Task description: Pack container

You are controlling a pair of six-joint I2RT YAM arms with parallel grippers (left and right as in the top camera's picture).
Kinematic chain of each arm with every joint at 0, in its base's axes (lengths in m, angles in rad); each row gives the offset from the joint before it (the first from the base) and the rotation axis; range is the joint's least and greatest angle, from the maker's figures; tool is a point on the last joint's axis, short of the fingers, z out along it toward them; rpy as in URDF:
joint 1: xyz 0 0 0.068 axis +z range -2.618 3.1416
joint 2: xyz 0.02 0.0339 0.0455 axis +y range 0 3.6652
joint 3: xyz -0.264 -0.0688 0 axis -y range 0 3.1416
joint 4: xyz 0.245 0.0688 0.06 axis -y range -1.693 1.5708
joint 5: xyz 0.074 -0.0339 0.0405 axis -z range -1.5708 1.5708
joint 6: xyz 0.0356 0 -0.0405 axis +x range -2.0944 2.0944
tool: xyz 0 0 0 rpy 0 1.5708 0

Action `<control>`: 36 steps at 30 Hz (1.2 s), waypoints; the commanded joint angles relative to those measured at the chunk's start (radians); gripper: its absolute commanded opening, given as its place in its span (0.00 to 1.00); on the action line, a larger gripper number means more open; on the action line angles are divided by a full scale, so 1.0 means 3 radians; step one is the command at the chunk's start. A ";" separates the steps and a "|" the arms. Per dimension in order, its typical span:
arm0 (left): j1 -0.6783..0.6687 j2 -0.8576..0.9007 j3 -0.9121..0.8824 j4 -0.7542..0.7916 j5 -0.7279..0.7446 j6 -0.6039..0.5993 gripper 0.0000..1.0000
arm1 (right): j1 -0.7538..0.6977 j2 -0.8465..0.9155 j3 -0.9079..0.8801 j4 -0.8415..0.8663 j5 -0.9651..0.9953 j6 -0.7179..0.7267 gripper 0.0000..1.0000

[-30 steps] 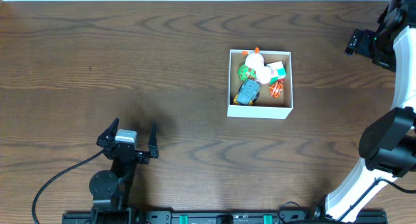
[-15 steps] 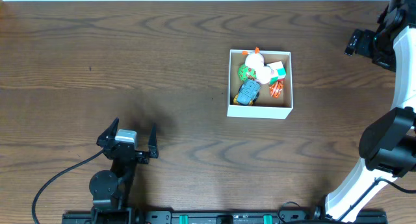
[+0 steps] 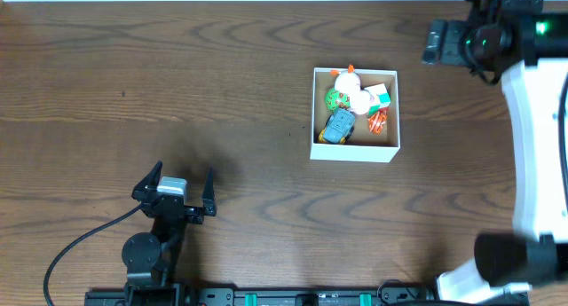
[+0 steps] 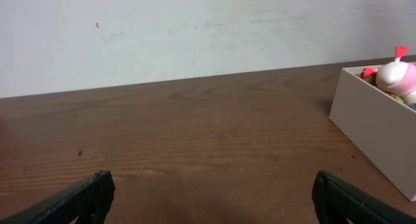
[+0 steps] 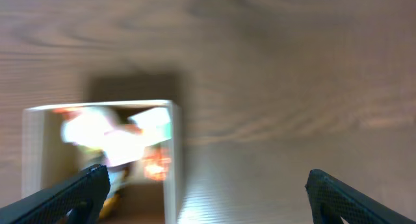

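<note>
You see the container right of the counter's centre, toys lying inside. The left gripper is spread wide and empty, well apart from it. The right gripper, also wide and empty, hangs high beyond its far right corner.

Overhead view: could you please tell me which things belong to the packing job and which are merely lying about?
Job: container, holding a white figure, green toy, blue car and orange piece; left end effector and right end effector, both open.

Just lying about: nothing.
</note>
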 commanded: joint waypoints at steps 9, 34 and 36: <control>0.0017 0.0010 -0.0047 -0.0132 0.0022 0.0020 0.98 | 0.0328 -0.0823 -0.0355 -0.0011 0.0010 0.0058 0.99; 0.0017 0.0010 -0.0047 -0.0132 0.0022 0.0020 0.98 | 0.0085 -0.3896 -0.4596 0.2583 -0.0070 -0.0395 0.99; 0.0017 0.0010 -0.0047 -0.0132 0.0022 0.0020 0.98 | 0.0028 -0.4129 -0.4850 0.2778 -0.0229 -0.0693 0.99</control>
